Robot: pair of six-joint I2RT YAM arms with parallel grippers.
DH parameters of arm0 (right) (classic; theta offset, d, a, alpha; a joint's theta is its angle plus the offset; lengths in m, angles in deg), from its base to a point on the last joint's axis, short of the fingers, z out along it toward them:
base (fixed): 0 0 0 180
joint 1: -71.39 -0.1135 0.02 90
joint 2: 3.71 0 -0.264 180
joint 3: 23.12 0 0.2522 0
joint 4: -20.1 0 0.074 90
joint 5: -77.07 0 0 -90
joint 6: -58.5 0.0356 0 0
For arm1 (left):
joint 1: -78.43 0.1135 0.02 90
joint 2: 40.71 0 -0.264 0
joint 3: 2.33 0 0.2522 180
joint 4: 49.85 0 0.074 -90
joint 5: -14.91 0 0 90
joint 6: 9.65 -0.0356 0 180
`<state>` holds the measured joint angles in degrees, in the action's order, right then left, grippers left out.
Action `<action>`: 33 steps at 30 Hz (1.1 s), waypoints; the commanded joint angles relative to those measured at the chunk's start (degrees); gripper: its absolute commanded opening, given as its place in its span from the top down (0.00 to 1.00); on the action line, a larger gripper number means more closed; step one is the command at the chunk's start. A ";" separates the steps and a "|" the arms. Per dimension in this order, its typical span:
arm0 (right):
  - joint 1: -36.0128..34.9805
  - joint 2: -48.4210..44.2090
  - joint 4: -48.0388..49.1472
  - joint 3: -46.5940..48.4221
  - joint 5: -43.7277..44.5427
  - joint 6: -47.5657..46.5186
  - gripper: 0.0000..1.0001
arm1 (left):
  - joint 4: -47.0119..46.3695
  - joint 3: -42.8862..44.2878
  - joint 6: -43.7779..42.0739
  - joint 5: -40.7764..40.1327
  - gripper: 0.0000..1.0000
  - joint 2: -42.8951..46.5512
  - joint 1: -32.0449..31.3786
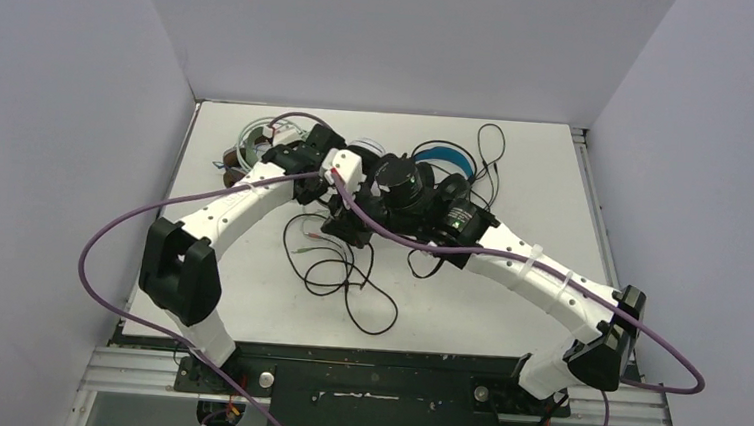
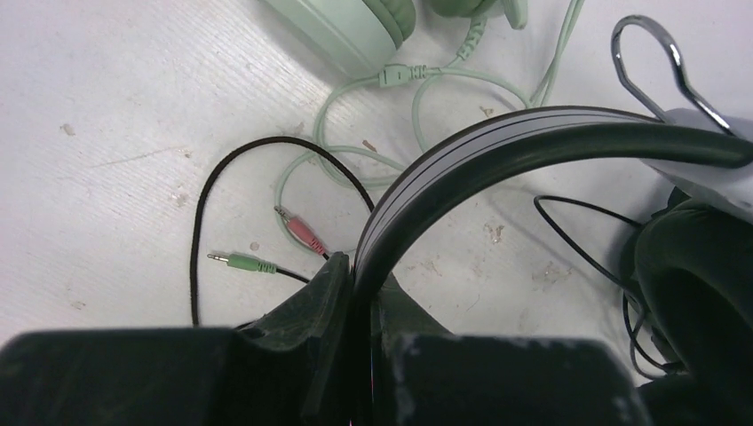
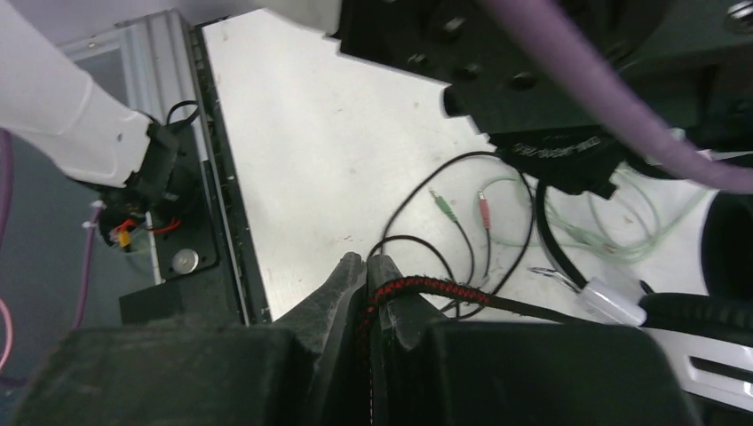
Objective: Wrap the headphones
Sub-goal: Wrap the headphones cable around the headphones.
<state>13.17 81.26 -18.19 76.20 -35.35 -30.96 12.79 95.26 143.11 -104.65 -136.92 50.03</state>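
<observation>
Clamping the striped headband [image 2: 533, 133] in the left gripper [image 2: 355, 277], the robot should keep the braided cord [image 3: 426, 286], pinched by the right gripper [image 3: 367, 266], taut while winding.

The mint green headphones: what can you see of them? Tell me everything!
Only part shows, at the top of the left wrist view: the mint green headphones lie on the white table, pale plastic cups with darker green cushions. Their matching cord carries a small inline box and lies in loose loops, unwrapped, crossing a black cord.
</observation>
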 commanded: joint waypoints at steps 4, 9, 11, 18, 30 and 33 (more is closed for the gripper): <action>2.71 -1.39 -3.37 7.62 5.60 -3.71 1.00 | -7.08 -2.55 0.06 -10.93 1.00 1.31 -1.75; 8.33 -3.88 -4.47 7.31 5.96 -4.09 0.97 | -11.94 -7.42 -7.14 -14.28 1.00 4.15 -3.45; 9.49 -3.76 -5.98 7.97 7.33 -5.15 0.95 | -15.70 -9.49 -12.92 -15.99 1.00 5.94 -5.19; 11.73 -2.40 -9.55 9.02 13.09 -7.43 0.95 | -33.69 -20.94 -38.47 -18.64 1.00 15.84 -14.44; 15.49 -0.52 -10.53 8.22 19.61 -5.49 0.91 | -30.75 -24.89 -61.59 -7.23 1.00 26.49 -15.98; 16.30 -0.17 -9.90 7.27 20.25 -4.93 0.90 | -29.62 -25.60 -65.95 -0.66 1.00 28.77 -16.05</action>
<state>28.14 81.19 -31.92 82.26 -18.89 -36.82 -16.12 69.16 85.52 -113.94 -112.48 34.11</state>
